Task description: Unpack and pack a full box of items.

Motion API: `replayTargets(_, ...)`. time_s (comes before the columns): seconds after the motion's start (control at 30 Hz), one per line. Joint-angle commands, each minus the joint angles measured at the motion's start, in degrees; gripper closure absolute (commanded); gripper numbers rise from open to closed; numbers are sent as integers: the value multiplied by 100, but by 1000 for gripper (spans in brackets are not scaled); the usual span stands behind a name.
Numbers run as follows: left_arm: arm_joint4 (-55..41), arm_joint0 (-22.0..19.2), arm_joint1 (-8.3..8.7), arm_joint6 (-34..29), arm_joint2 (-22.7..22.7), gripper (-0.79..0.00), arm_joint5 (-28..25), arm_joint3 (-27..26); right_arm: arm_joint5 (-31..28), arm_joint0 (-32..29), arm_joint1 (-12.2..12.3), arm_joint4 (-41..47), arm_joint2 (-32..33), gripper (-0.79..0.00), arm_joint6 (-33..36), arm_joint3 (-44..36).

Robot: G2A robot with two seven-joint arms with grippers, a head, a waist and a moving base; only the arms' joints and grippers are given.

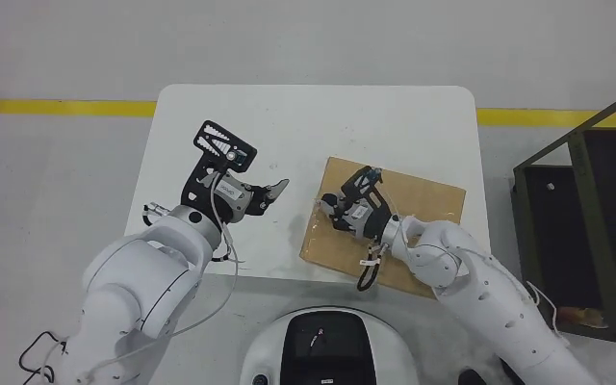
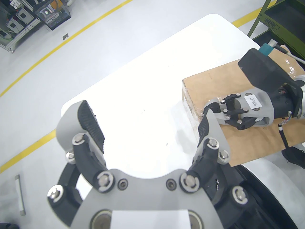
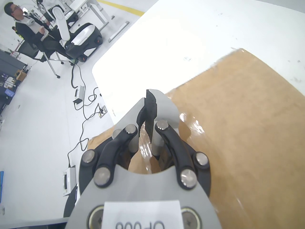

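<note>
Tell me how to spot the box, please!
Look at the white table. On its near side, under the robot's right gripper, lies a flat brown cardboard box, closed, with shiny clear tape. It is the only brown thing there.

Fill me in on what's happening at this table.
A two-armed robot is working at a white table that holds one cardboard box. The box is closed and taped, and nothing has been unpacked yet. The right gripper is shut and sits over the taped seam at the end of the box nearest the other arm; whether it touches the tape is unclear. The left gripper is open and empty, over bare table beside the box.
</note>
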Motion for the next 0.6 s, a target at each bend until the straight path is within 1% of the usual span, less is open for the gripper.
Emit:
replayTargets(0.0,0,0,0,0,0,-785,0,0,-20,-335,100,25,401,0,69,-200)
replayTargets(0.27,0,0,0,0,0,-785,0,0,-137,-1558,414,-183,1737,0,504,-1152)
replayTargets(0.43,0,0,0,0,0,-785,0,0,-175,-2297,540,-215,2498,0,676,-1553)
replayTargets(0.57,0,0,0,0,0,-785,0,0,-272,-3027,639,-226,3291,0,831,-1883)
